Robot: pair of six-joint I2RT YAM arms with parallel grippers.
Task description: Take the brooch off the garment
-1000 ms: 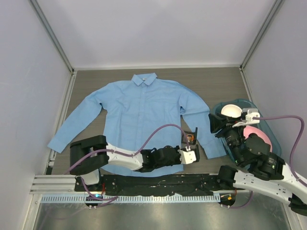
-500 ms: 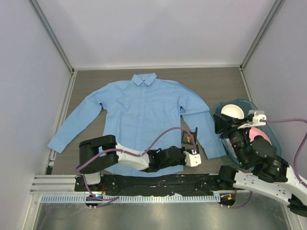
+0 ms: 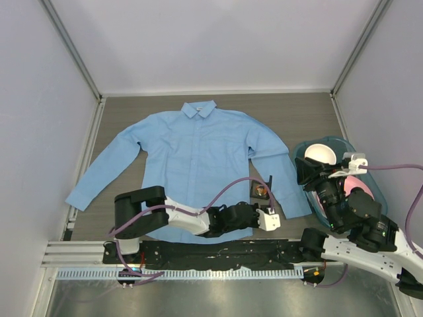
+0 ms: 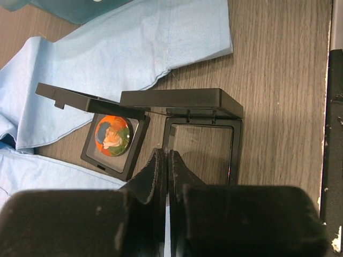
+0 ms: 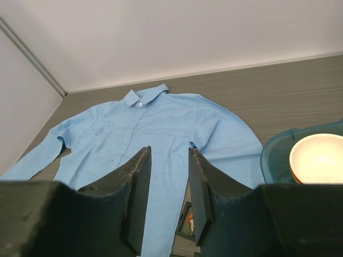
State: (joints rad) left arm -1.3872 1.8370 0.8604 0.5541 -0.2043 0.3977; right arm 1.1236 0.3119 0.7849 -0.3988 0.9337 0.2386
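I see the shirt point(image 3: 198, 158) flat on the table point(image 3: 304, 112), collar toward the far wall, its hem partly hidden under my left arm. The brooch point(image 4: 112, 136) sits in an open black case point(image 4: 91, 158) beside a cuff. The left gripper point(image 4: 164, 155) is pressed together, and the right gripper point(image 5: 169, 155) stands apart.

The left arm point(image 3: 178, 221) lies low, stretched sideways toward the right arm. Its wrist is turned so that the left gripper point(image 4: 167, 155) points sideways toward the right arm, tipped down at the table. Its fingers point(image 4: 155, 174) are pressed together tip to tip, with nothing between them. The right arm point(image 3: 360, 214) is folded at the elbow and raised. The right gripper point(image 5: 169, 158) aims forward and a little toward the left arm, its fingers point(image 5: 138, 179) parted with a clear gap, gripping nothing.
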